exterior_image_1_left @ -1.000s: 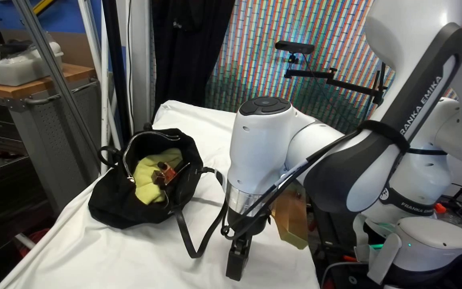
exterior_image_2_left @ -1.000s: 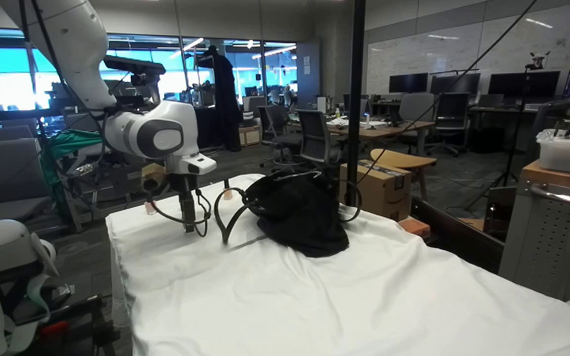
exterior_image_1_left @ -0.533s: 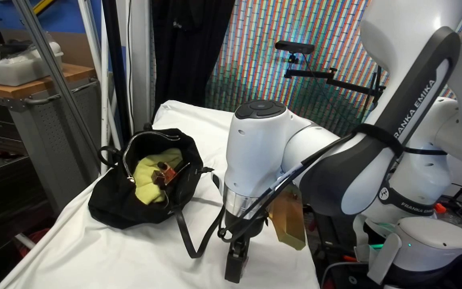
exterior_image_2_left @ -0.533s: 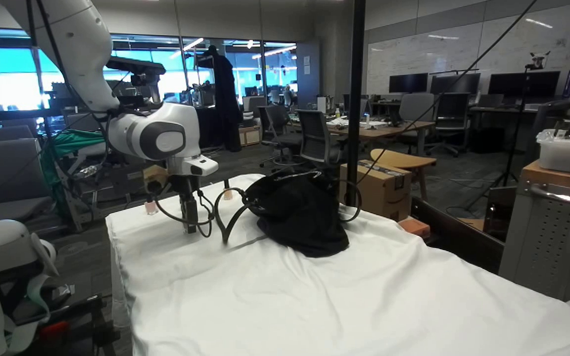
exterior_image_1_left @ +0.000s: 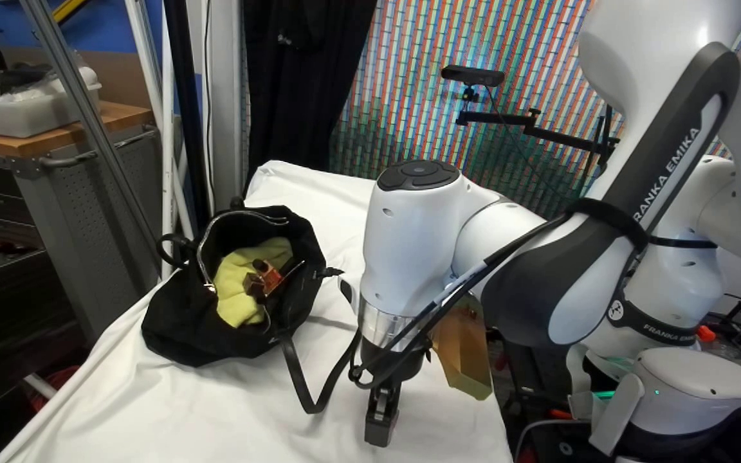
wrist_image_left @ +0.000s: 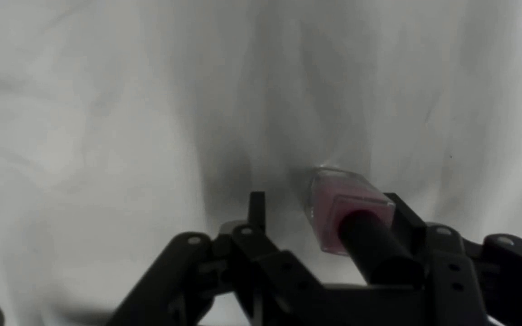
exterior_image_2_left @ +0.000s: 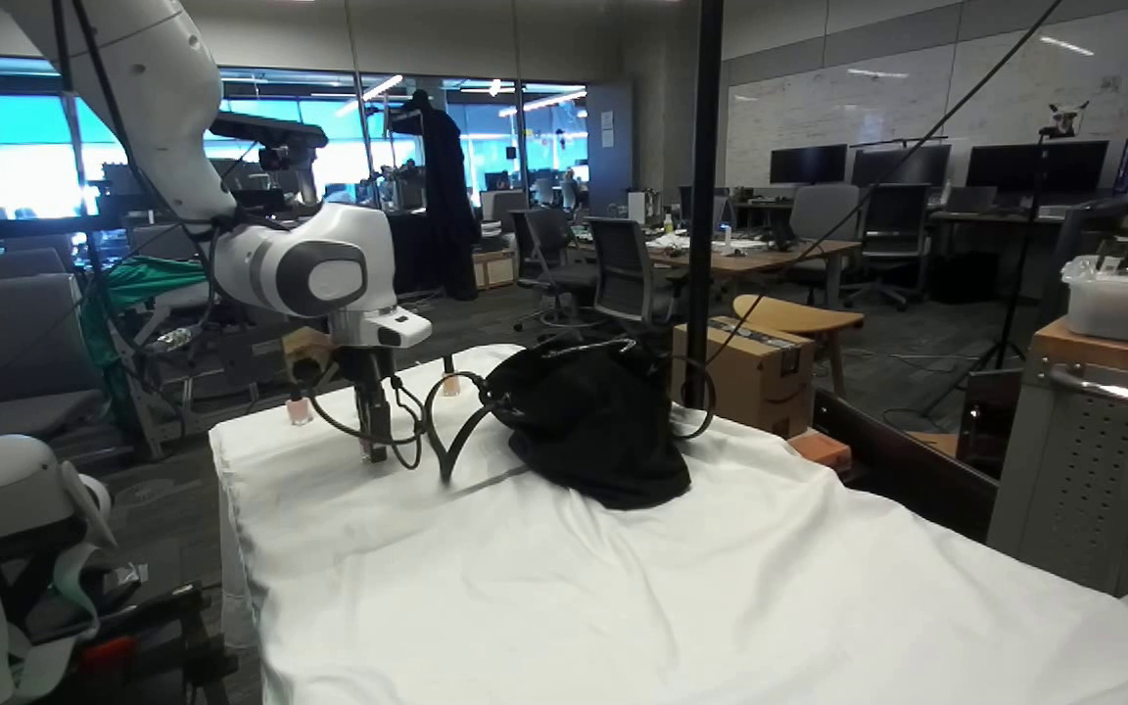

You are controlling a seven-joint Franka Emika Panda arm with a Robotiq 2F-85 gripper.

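A small clear bottle with pink contents and a black cap stands between my fingers in the wrist view. My gripper is partly open around it, low over the white cloth. The right finger is against or very near the bottle; a gap separates the left finger from it. The gripper also shows in both exterior views, where the bottle is mostly hidden by the fingers. A black handbag lies beside the gripper, open at the top, with a yellow cloth and a red-brown item inside.
A bag strap loops on the table close to the gripper. A pink bottle and a peach bottle stand toward the table's edge. A gold block shows behind the gripper. A white headset sits beside the table.
The arm has shifted slightly left and down in an exterior view, then stopped. Over the last half second the visible finger has moved a little inward. The bag has not moved.
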